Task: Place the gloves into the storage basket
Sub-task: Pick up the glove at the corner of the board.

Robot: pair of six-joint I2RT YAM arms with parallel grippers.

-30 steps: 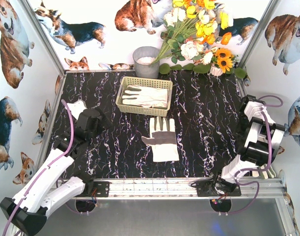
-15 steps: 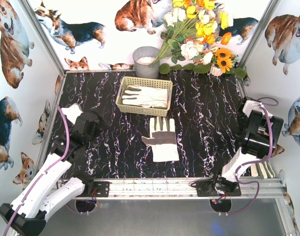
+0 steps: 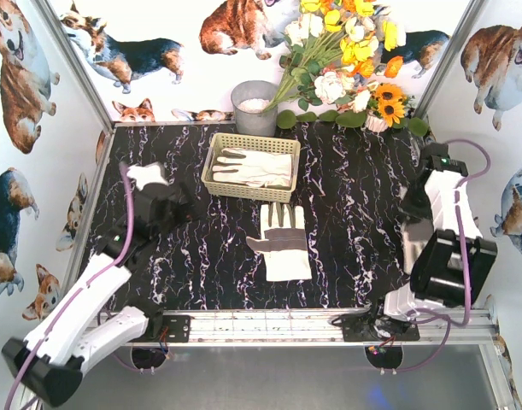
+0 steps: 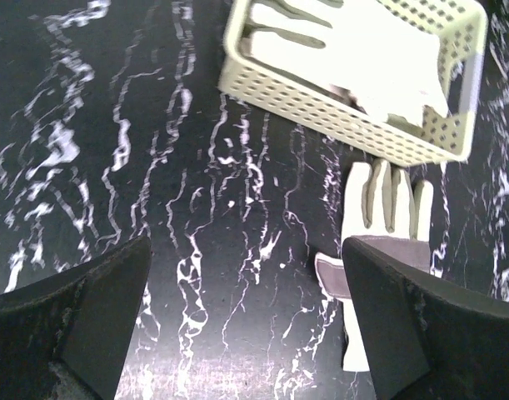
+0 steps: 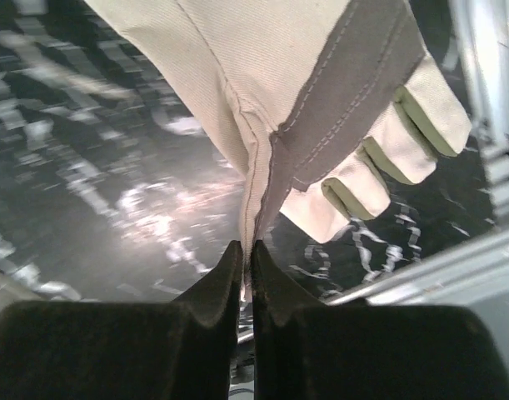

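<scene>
The pale storage basket [image 3: 211,166] [image 4: 346,125] stands at the back middle with cream gloves [image 3: 256,166] [image 4: 362,50] lying in it. Another glove [image 3: 282,242] [image 4: 387,208] lies flat in front of the basket, fingers toward it. My left gripper [image 3: 171,205] [image 4: 246,246] hovers open over bare table left of that glove, nothing between its fingers. My right gripper [image 5: 247,250] is shut on the seam edge of a further glove [image 5: 279,75], which hangs off the table at the right side. In the top view the arm mostly hides it.
A round grey pot [image 3: 254,107] and a bunch of artificial flowers [image 3: 346,60] stand behind the basket. An aluminium rail [image 3: 278,325] runs along the near edge. Corgi-printed walls close in the left, right and back sides.
My right gripper has shut on a glove at the right near corner and lifted it as the arm rose. My left gripper has swung back and to the right.
</scene>
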